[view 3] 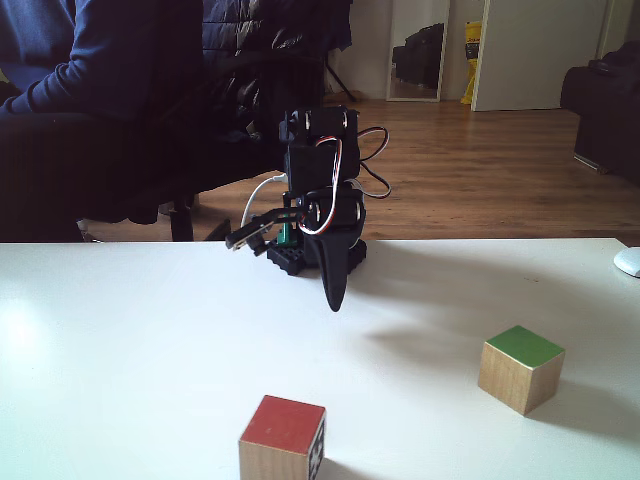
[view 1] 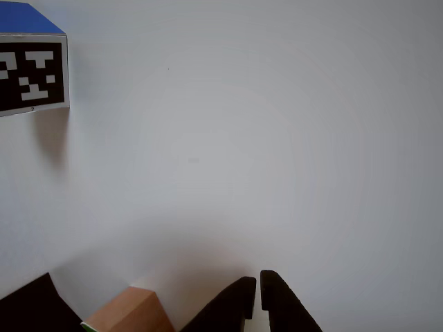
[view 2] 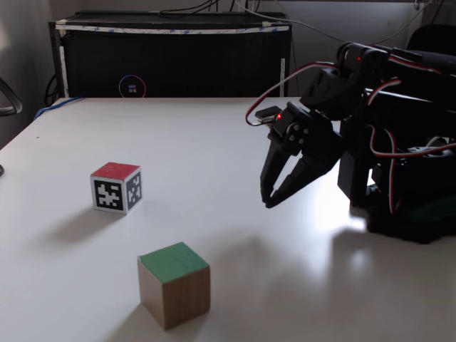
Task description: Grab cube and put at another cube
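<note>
The cube (view 2: 174,283) has tan wood sides and a green top and stands near the table's front edge; it also shows at the right in another fixed view (view 3: 520,368) and at the bottom left of the other view (view 1: 131,312). The another cube (view 2: 116,187), red on top with black-and-white marker faces, sits to its back left; the other view shows its blue face and marker (view 1: 31,72). My gripper (view 2: 269,201) hangs above the table, right of both cubes, pointing down with its fingers together and nothing held. It is also visible in the other views (view 3: 335,303) (view 1: 257,283).
The arm's black base (view 2: 413,214) stands at the table's right side. A black box (view 2: 171,57) lines the far edge. A seated person's blue sleeve (view 3: 90,70) is behind the table. A white mouse (view 3: 628,261) lies at the right edge.
</note>
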Robot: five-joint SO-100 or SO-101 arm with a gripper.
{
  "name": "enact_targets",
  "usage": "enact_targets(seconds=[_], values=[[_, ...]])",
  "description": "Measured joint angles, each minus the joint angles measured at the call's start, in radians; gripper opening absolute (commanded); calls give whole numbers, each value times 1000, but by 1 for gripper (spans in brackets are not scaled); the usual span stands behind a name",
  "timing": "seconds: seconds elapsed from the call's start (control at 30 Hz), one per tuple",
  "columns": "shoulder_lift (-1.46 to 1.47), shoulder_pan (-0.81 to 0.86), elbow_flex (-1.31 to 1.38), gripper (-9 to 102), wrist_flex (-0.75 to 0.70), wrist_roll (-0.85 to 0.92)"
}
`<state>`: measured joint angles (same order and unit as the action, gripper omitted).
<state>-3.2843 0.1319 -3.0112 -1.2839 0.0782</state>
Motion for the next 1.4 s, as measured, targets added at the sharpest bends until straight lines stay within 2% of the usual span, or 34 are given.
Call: enact_targets(seconds=[0.07,0.13,0.37,0.47,0.7,0.87,1.1,1.4], values=[[0,3,0,0,0,3],[0,84,0,0,0,6],[0,98,0,1,0,8],[0,84,0,19,0,21],[9,-8,172,28,17,29],[324,-161,482,32,9,29],[942,-236,960,41,-97,64],[1298,-334,1166,49,-138,98]])
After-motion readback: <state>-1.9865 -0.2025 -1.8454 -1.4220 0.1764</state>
